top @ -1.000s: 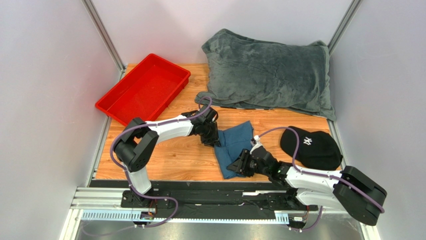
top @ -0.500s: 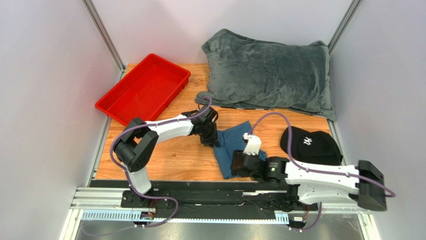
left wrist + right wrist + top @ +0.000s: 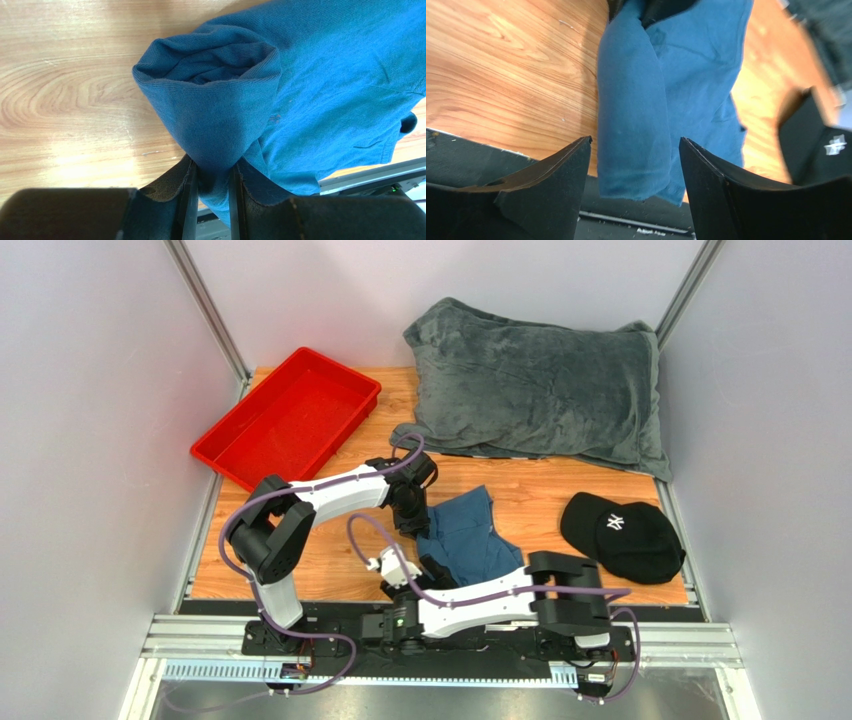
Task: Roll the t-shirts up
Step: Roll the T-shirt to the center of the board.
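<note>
Left tool [image 3: 210, 187] pinches the rolled t-shirt [image 3: 320, 85] end

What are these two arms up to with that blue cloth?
Two robot arms are rolling up a teal-blue t-shirt on a wooden table. The left gripper is pinching one bunched, partly rolled end of it. The right gripper is open, its jaws standing on either side of the shirt's near end without closing on it. A grey blanket, a red tray and a black cap lie apart from both arms.
</note>
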